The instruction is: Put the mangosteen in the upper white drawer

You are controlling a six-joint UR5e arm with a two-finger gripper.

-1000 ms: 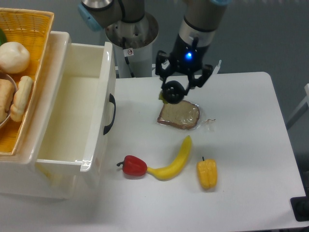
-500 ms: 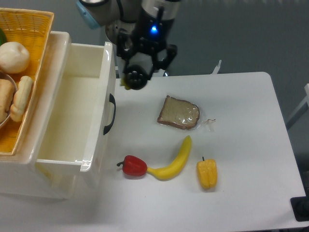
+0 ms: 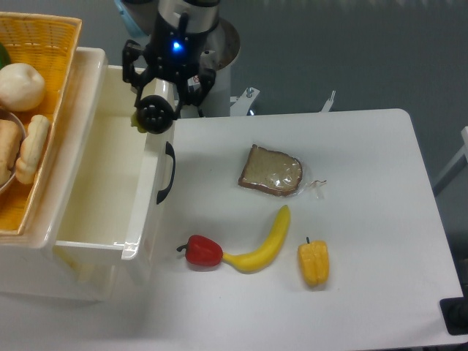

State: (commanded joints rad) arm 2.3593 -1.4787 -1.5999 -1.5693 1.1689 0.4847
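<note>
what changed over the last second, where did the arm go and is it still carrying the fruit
The hand carried the mangosteen leftward, from above the bread slice to over the front edge of the upper white drawer. It stayed shut on the fruit throughout; nothing was released. The bread, banana, red pepper, yellow pepper and wicker basket did not move.

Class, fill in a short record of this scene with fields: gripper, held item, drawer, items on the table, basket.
gripper: gripper shut on the mangosteen, above the drawer's front edge
held item: mangosteen, dark, round
drawer: upper white drawer open, nothing visible inside
items on the table: bread slice, banana, red pepper, yellow pepper
basket: yellow wicker basket at left, holding food
</note>
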